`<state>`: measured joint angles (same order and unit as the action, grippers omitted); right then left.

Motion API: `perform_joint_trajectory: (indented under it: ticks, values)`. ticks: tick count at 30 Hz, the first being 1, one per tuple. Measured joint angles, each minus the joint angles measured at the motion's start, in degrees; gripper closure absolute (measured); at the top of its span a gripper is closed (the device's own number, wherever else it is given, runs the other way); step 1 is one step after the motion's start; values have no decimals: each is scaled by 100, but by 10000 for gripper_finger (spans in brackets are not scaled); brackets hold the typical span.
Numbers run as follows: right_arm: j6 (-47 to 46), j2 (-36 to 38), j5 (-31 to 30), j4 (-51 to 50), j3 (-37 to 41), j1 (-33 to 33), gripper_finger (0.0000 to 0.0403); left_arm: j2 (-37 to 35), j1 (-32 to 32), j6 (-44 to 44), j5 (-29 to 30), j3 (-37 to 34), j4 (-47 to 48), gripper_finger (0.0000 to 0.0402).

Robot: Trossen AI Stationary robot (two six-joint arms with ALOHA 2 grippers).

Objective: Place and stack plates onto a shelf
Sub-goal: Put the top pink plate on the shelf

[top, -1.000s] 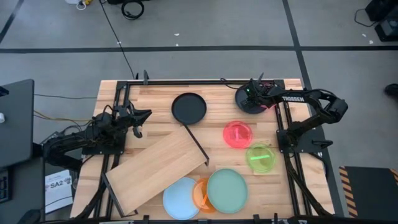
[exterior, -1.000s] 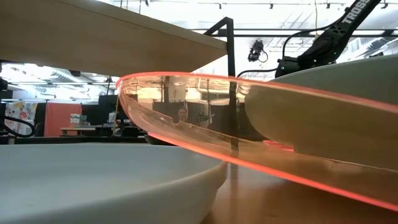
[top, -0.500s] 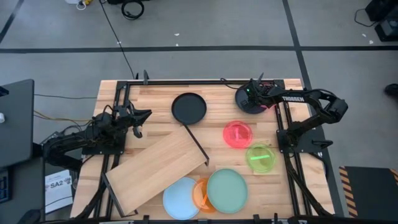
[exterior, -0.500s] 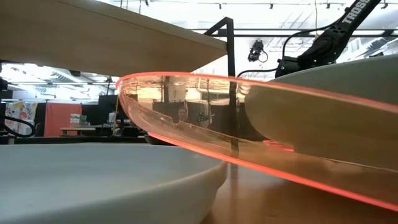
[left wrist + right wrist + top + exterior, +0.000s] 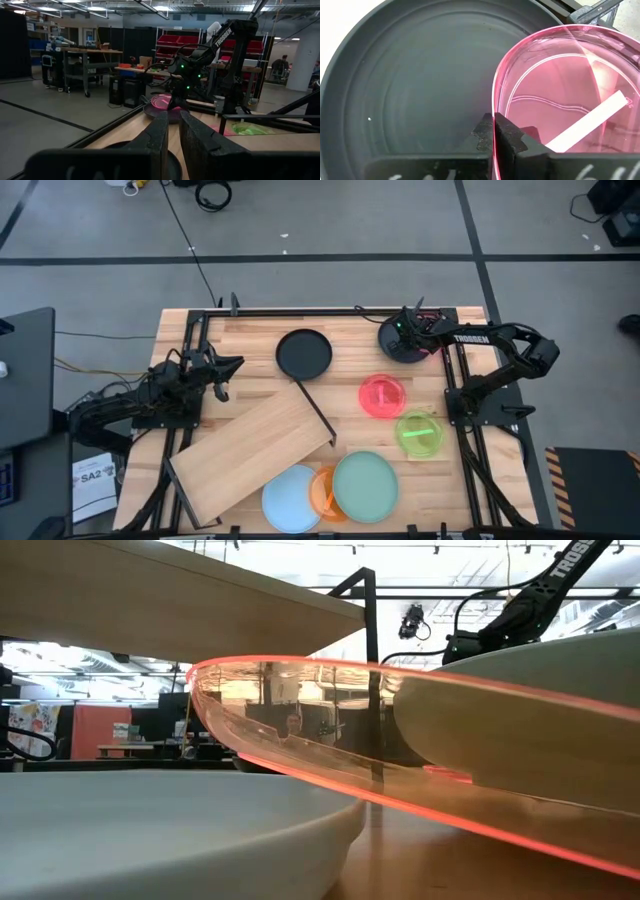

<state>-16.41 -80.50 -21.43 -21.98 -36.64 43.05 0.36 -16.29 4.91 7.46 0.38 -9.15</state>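
Right wrist view: the right gripper (image 5: 495,131) has just clamped on a pink plate's rim (image 5: 560,95) over a black plate (image 5: 410,80), nothing moved, shelf (image 5: 260,445) unloaded.

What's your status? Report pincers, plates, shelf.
Right pincer shut on translucent pink round plate at its rim, over large black round plate. Left pincer slightly open, empty, waiting at table's left. Pale wooden shelf board holds no plates.

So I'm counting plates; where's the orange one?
High view: orange plate sits at the table's near edge, wedged between light-blue plate and mint-green plate.
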Motion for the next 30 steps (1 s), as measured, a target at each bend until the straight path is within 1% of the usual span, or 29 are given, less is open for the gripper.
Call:
perform_joint_trajectory:
  ticks: [10,19,30]
  values:
    - [-6,2,11,0,0,0,396,0,2,-2,-2,0,0,351]
    - [9,4,148,2,0,-26,397,0,2,-4,-2,-1,0,351]
    - [311,4,159,14,0,-26,398,0,0,-9,-2,-2,0,351]
